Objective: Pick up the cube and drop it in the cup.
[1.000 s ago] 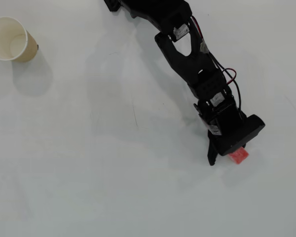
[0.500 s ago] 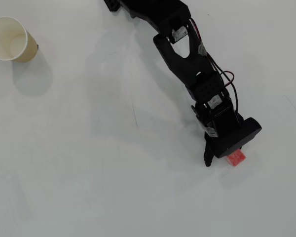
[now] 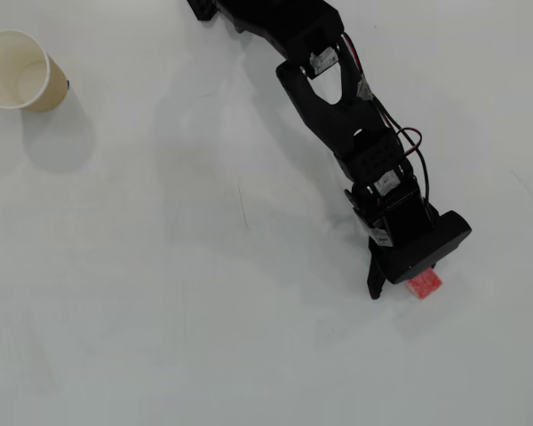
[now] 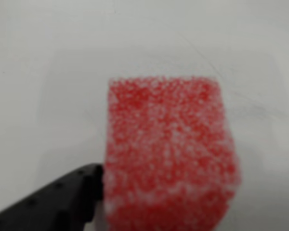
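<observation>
- Cube [image 3: 425,284]: small, red, speckled; lies on the white table [image 3: 204,311] in the lower right of the overhead view, half hidden under the arm's head. In the wrist view the cube [image 4: 168,154] fills the middle, blurred by closeness.
- Gripper [image 3: 400,286]: down at the cube. One black finger [image 4: 53,202] shows at the cube's left side in the wrist view, touching or just beside it; the other finger is out of sight there. The jaws are spread, not clamped.
- Cup [image 3: 18,71]: tan paper, cream inside, upright, empty as far as seen; top left of the overhead view, well apart from the cube.
- Step in hand, as judged: securing the grasp.
- Handling note: centre the cube between both fingers before squeezing; a one-sided push would likely slide it. Squeeze gently, since it looks soft, then lift straight up before swinging toward the cup.
</observation>
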{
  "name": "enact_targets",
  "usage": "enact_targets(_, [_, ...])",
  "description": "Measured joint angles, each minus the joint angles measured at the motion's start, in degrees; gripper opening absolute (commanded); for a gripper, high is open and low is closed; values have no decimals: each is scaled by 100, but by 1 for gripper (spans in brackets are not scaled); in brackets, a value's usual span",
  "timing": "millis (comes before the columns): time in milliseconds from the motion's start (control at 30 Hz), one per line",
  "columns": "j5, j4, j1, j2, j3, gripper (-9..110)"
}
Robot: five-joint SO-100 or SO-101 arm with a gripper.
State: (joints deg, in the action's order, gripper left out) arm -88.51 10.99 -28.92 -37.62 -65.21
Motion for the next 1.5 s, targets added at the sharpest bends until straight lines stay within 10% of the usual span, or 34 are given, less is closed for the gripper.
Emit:
enact_targets(633, [0, 0, 0, 0, 264, 36])
enact_targets(1100, [0, 0, 0, 0, 264, 5])
enact_targets(1500, [0, 0, 0, 0, 264, 1])
